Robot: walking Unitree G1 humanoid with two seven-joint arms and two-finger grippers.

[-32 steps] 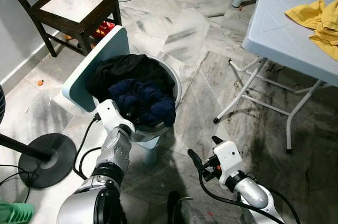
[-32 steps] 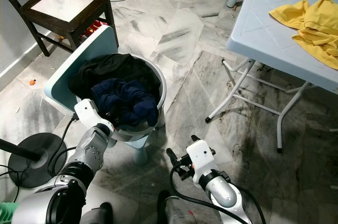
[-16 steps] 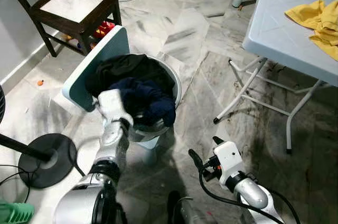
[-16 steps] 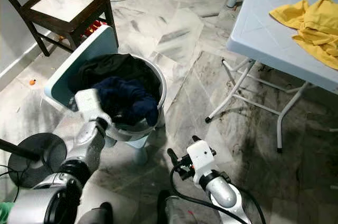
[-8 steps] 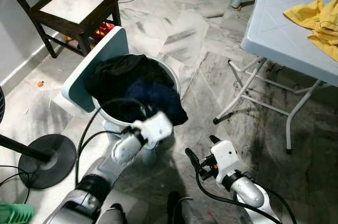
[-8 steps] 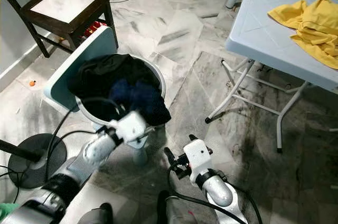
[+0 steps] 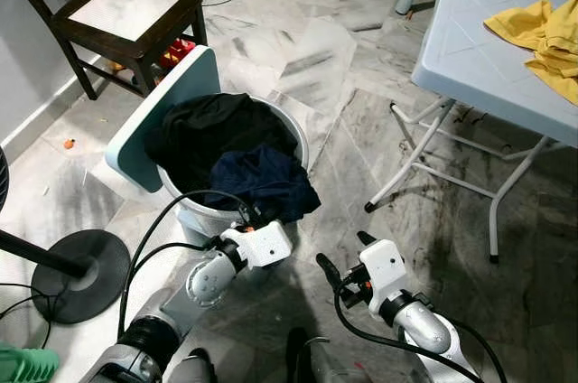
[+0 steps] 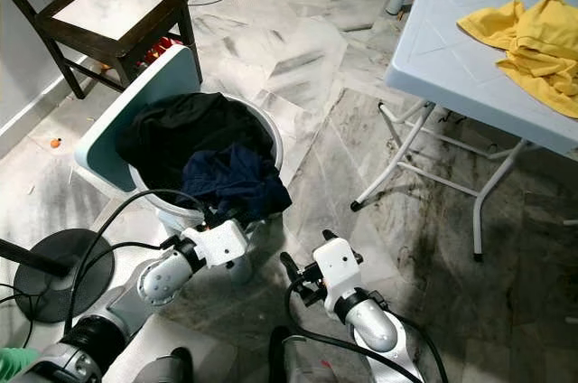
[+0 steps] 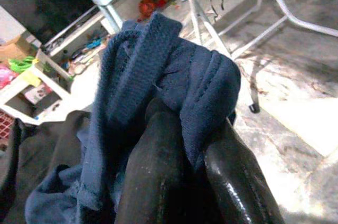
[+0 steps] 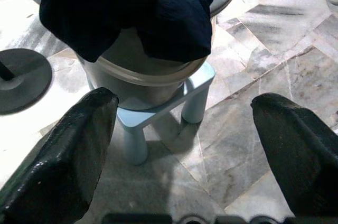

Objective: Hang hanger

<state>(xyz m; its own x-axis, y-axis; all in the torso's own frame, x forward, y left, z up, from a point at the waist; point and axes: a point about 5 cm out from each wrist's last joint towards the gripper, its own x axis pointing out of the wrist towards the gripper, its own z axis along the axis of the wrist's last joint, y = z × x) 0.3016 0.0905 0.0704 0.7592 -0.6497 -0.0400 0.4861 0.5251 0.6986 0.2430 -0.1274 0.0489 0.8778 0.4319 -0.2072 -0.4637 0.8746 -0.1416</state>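
Left wrist view: left hand (image 9: 182,182) around navy garment (image 9: 158,76).

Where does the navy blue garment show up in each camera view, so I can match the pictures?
Left eye view: navy blue garment draped over the near rim of the grey basket, just above the left gripper.
Right eye view: same place, over the basket's near rim.
Left wrist view: its fabric is bunched between the fingers, close up.
Right wrist view: hanging over the basket's rim, at the top.
Shared landmark: the grey basket.
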